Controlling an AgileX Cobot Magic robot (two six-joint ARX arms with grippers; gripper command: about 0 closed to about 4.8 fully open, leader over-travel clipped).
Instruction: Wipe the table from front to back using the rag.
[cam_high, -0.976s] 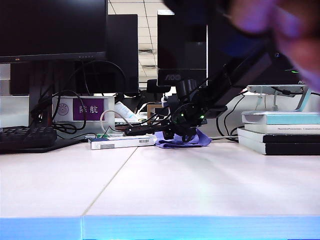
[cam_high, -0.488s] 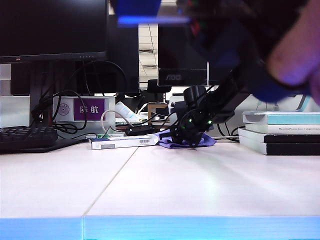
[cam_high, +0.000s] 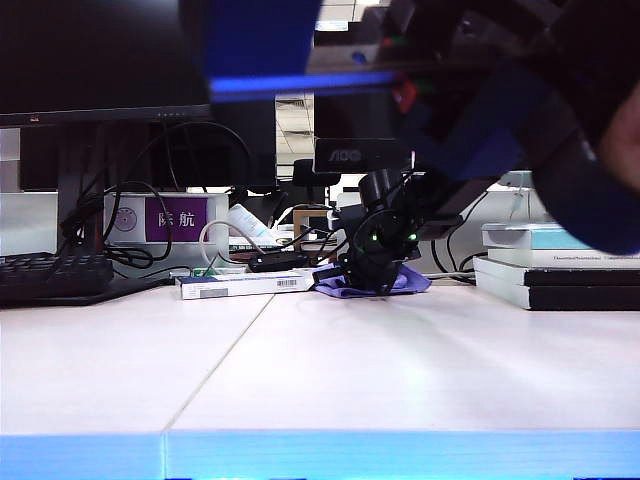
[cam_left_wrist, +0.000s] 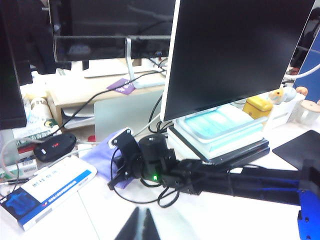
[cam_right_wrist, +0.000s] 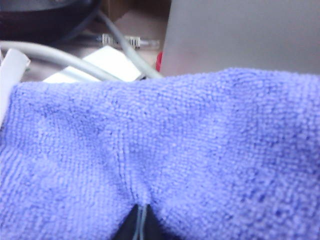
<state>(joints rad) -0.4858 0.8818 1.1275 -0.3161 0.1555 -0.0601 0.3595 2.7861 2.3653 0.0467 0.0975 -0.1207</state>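
Note:
The lavender rag (cam_high: 405, 281) lies bunched at the back of the pale table (cam_high: 350, 370), in front of a monitor stand. My right gripper (cam_high: 366, 283) reaches down onto its near edge. In the right wrist view the rag (cam_right_wrist: 175, 145) fills the picture, and the right gripper (cam_right_wrist: 141, 222) is shut with a fold of cloth pinched between its tips. The left wrist view shows the rag (cam_left_wrist: 100, 156) under the right gripper (cam_left_wrist: 119, 172). My left gripper (cam_left_wrist: 141, 222) hovers shut and empty above the bare table (cam_left_wrist: 225, 215), some way short of the rag.
A blue-and-white box (cam_high: 245, 284) lies just left of the rag. A stack of books (cam_high: 560, 270) stands to its right. A keyboard (cam_high: 50, 275), monitors (cam_high: 105, 60), cables and a black oval device (cam_left_wrist: 57, 146) crowd the back edge. Blurred arm parts cover the exterior view's top right.
The right gripper's jaws have closed on the rag and moved slightly down. The blurred arm parts near the camera have spread leftward across the top of the exterior view.

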